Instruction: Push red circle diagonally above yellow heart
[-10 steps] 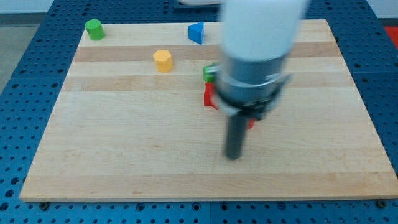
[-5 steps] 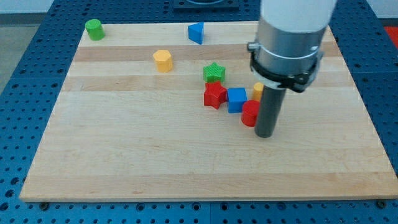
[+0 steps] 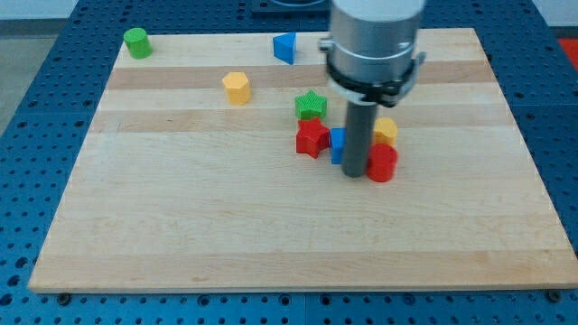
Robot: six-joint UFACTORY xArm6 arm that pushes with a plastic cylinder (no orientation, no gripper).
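Note:
The red circle (image 3: 382, 163) sits right of centre on the wooden board (image 3: 181, 208). The yellow heart (image 3: 386, 130) lies just above it, touching or nearly so. My tip (image 3: 353, 172) stands against the red circle's left side, in front of a blue cube (image 3: 337, 144) that the rod partly hides.
A red star (image 3: 312, 138) lies left of the blue cube, with a green star (image 3: 311, 106) above it. A yellow hexagon (image 3: 237, 88) sits at upper left of centre, a blue triangle (image 3: 285, 47) at the top, and a green cylinder (image 3: 137, 42) in the top left corner.
My tip moved from the red circle's right side to its left side. The red circle has shifted a little to the right, below the yellow heart.

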